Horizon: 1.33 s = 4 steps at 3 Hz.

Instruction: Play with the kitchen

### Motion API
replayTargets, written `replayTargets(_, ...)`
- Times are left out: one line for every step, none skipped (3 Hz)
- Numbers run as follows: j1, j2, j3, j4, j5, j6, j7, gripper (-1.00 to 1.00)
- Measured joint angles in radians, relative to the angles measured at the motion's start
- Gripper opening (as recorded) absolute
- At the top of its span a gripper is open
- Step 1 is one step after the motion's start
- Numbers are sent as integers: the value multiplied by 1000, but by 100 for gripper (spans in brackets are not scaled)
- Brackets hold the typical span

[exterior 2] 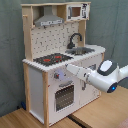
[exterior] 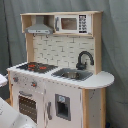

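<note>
- Kitchen [exterior: 57,70] fills most of the first exterior view; it is a light-wood and white toy unit standing in front of a grey curtain [exterior: 114,45].
- On my second exterior view the same kitchen [exterior 2: 57,60] stands on a wooden bench [exterior 2: 100,112], toward the second exterior view's left.
- I see the black stovetop with red rings [exterior: 35,66] on the first exterior view's left half of the counter, and the silver sink [exterior: 72,75] just beside it to the right.
- Behind the sink the black curved faucet [exterior: 84,59] rises upright against the white tiled back wall.
- Up top, the grey hood [exterior: 39,29] hangs over the stovetop and the microwave [exterior: 71,23] sits on the shelf beside it.
- Below the stovetop I can make out the knobs [exterior: 25,81] and the oven door [exterior: 29,106] with its slotted window.
- My arm [exterior 2: 102,75] comes in from the second exterior view's right, white with a rounded joint showing a blue light.
- Its end effector [exterior 2: 70,68] is in the air out in front of the kitchen, short of the front panel.
- I cannot tell whether the end effector is wide or narrow, but it does not touch a knob.
- In the first exterior view only a white part of the arm [exterior: 10,117] shows at the bottom-left corner.
</note>
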Motion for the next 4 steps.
replayTargets(-40,-8,32,17,-2,0,-112,100)
replayTargets(-79,-16,62,32,-12,0,-230,100)
replayTargets(-107,-27,79,49,-18,1,-351,100)
replayTargets(-126,-36,85,62,-18,5,-461,100)
